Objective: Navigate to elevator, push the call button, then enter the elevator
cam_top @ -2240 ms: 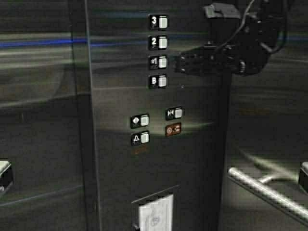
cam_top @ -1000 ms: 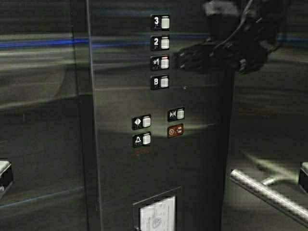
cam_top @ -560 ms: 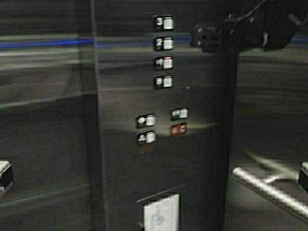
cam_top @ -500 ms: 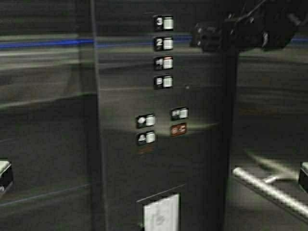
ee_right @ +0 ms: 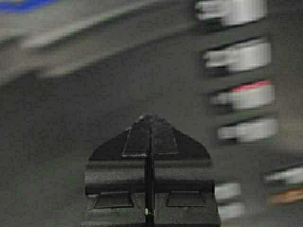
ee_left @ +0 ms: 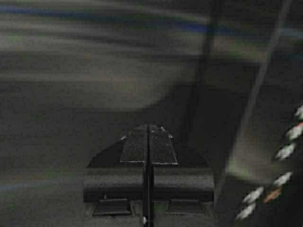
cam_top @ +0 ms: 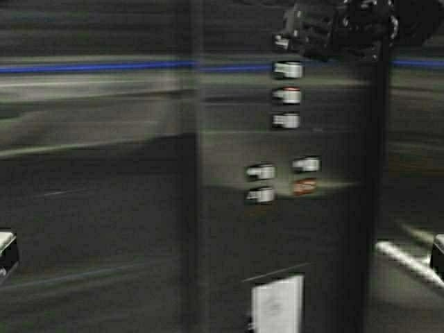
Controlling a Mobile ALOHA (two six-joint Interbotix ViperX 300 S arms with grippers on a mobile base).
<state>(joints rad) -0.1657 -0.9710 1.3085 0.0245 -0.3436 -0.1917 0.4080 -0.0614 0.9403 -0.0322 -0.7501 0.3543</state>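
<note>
I am inside the elevator: its steel cabin wall (cam_top: 97,173) fills the high view. The call button is out of view. My right gripper (cam_top: 286,31) is raised at the top right, just above the column of floor buttons (cam_top: 286,96) on the steel panel. In the right wrist view the right gripper (ee_right: 149,118) is shut and empty, with the floor buttons (ee_right: 244,94) off to one side. In its own wrist view the left gripper (ee_left: 148,127) is also shut on nothing and faces the cabin wall (ee_left: 94,85).
Lower on the panel sit door and alarm buttons (cam_top: 261,184) and an orange one (cam_top: 304,186). A white notice (cam_top: 277,305) is set in the panel's foot. A tubular handrail (cam_top: 406,260) runs along the right wall.
The robot has turned, so the panel has shifted right in the high view. My right gripper has risen from beside the lit floor button to above the column.
</note>
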